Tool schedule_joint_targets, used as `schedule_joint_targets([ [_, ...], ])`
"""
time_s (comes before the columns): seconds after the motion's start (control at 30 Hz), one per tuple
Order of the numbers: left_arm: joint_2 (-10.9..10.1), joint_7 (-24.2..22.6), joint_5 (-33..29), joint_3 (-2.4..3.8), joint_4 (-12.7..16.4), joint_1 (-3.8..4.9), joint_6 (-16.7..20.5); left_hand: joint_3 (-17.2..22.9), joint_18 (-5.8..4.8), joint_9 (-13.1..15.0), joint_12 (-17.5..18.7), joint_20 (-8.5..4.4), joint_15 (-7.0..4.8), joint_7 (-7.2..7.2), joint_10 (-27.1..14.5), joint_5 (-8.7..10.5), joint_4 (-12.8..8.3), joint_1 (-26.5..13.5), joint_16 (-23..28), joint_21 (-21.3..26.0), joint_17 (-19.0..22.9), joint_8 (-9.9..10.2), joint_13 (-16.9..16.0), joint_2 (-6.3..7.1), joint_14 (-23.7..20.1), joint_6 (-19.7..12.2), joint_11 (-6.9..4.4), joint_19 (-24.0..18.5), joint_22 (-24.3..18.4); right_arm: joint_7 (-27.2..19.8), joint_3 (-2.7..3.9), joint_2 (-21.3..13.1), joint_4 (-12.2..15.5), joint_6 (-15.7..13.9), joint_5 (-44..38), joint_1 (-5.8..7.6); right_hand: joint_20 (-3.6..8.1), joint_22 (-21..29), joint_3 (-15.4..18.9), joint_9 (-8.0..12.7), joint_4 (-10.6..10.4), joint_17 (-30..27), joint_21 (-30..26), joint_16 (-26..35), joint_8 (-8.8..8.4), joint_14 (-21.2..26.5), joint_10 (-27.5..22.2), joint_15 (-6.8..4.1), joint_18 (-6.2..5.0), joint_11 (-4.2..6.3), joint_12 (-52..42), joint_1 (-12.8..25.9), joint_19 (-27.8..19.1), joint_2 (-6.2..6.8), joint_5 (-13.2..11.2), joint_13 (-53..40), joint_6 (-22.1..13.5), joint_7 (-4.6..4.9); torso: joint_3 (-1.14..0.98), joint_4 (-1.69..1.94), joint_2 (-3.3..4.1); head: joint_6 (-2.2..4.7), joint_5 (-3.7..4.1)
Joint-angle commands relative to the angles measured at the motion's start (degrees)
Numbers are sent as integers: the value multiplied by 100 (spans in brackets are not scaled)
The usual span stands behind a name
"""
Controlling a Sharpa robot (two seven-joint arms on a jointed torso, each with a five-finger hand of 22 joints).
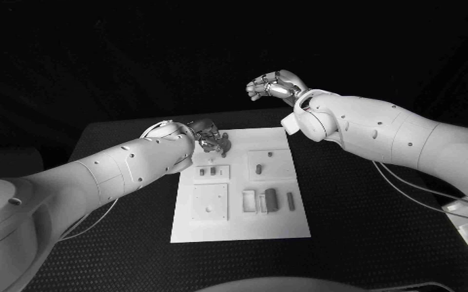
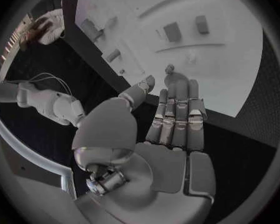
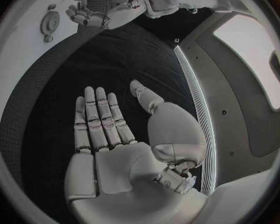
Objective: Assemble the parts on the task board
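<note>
Parts (image 1: 272, 200) lie on the task board (image 1: 283, 228) in the middle of the table (image 1: 370, 238): small blocks and short pegs, a cluster toward the near right of the board, two on a square in the right middle, two little ones left of centre. They look like hard moulded pieces with flat faces and crisp edges, so they should be light, stiff and a bit slick; a pinch across the two long sides seems the surest hold, and the upright ones may tip if nudged. The board is a smooth, thin white plate with raised square pads and a round recess, likely to slide on the matte, finely textured black table if pushed sideways. The left hand (image 1: 209, 136) hovers over the board's far left corner, fingers straight and close together, thumb apart, holding nothing. The right hand (image 1: 276, 87) is raised well beyond the far edge, flat and empty
</note>
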State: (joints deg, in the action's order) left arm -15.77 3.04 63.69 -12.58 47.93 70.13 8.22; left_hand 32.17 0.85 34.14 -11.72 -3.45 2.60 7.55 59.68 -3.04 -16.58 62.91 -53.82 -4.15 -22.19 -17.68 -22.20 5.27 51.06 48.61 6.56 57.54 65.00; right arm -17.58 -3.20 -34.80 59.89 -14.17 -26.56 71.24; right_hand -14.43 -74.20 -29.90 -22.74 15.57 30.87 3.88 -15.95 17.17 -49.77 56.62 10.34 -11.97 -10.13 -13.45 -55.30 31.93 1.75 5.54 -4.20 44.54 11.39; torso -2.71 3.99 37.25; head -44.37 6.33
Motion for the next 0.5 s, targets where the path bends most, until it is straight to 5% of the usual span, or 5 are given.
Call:
schedule_joint_targets([
  [0.03,92,-746,742,-22,-188,-44,199,34,20,-46,136,58,19,-23,29,11,-11,169,64,33,-5,40,96,7,24,86,13,3,-46,-45,2,3,22,37,-27,0,4,-7,3,7,-10,-10,-14,-3,12,41,19,-14,4,-4,38,47,-41,-2,-7,2,-45,105,13,7,0,-10,14],
  [0.5,302,-972,1058,-42,-724,-301,328,14,18,-180,392,60,19,-59,81,7,-8,383,126,19,-65,156,263,106,73,91,39,25,-117,-7,3,59,-48,34,-28,31,5,-9,3,10,-9,-13,-14,-1,9,50,15,-13,6,-6,44,47,-47,2,-7,3,-54,107,9,2,5,4,56],
])
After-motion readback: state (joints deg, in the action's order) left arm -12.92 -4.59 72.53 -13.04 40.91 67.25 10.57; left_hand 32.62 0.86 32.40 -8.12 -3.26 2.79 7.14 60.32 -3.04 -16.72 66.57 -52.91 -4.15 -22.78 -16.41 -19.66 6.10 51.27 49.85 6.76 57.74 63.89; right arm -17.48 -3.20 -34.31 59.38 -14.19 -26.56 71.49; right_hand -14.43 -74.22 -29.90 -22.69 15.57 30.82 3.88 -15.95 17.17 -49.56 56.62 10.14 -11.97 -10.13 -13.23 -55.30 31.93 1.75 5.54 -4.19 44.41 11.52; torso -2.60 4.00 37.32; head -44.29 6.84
